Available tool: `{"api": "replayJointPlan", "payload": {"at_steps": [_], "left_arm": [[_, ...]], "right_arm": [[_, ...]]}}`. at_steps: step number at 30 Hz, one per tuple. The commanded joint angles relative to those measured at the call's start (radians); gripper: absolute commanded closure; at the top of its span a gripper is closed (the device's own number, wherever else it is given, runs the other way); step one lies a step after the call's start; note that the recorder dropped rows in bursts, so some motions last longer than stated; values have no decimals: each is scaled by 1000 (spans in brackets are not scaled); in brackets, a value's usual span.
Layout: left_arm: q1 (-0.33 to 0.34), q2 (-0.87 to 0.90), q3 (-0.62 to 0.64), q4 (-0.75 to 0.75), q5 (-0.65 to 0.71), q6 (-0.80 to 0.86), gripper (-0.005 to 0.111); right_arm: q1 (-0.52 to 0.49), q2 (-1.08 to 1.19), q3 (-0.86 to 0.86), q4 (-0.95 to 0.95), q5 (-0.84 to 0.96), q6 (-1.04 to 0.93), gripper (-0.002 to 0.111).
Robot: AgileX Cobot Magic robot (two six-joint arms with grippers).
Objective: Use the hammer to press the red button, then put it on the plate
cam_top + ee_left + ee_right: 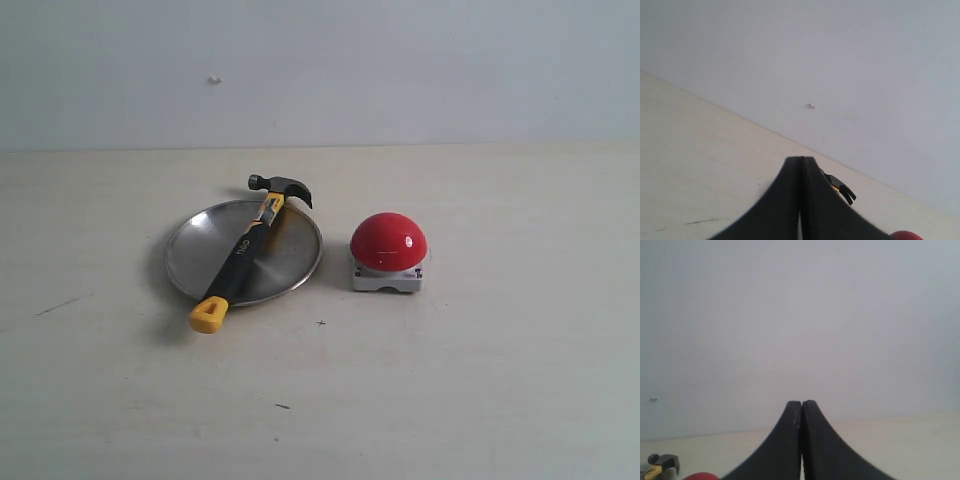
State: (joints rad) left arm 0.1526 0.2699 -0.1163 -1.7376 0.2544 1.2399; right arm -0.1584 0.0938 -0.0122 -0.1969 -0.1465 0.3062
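Closest to the camera is bare table (480, 380), pale, with a couple of small dark scuffs. Next up is the yellow end cap of the hammer (247, 250), which pokes out past the near rim of the plate (195, 255). The hammer lies diagonally right across the plate, black handle over the middle, with the dark head sticking out beyond the far rim. The red button (388, 241) sits on its grey base just beside the plate on the right, not touching it, and nothing's on top of it.

No arms show in the exterior view. Both wrist cams look out from above the table: the left gripper (801, 159) has its jaws pressed together with nothing between them, same deal with the right gripper (801, 402). Behind it all is a plain wall (400, 70) with one tiny speck on it.
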Motion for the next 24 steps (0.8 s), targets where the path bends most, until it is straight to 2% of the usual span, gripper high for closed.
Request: {"api": "replayJointPlan", "payload": {"at_steps": [1,5,24], "left_arm": [[-3,-2,4,-7,1,4,107],[-3,-2,4,-7,1,4,107],[-3,-2,4,-7,1,4,107]], "right_arm": [[-45,-23,12,61,-8,-26,108],[-45,-23,12,64,106,-41,108],[-45,-23,12,64,106,-6,108]]}}
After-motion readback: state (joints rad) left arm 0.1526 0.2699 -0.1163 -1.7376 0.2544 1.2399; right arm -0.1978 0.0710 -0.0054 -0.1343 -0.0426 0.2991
